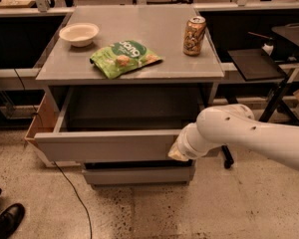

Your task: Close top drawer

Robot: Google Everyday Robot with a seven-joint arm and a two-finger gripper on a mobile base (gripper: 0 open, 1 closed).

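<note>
The top drawer (104,146) of the grey cabinet is pulled far out, and its shallow inside looks empty. Its flat grey front faces me. My white arm reaches in from the right. My gripper (177,153) is at the right end of the drawer front, against or just in front of it, and is mostly hidden behind the wrist. A lower drawer front (137,175) shows beneath, slightly out.
On the cabinet top (139,24) are a white bowl (78,34), a green chip bag (124,58) and a soda can (194,35). A black cable (72,190) runs over the floor at the left, near black shoes (5,220). A dark stand (269,68) is to the right.
</note>
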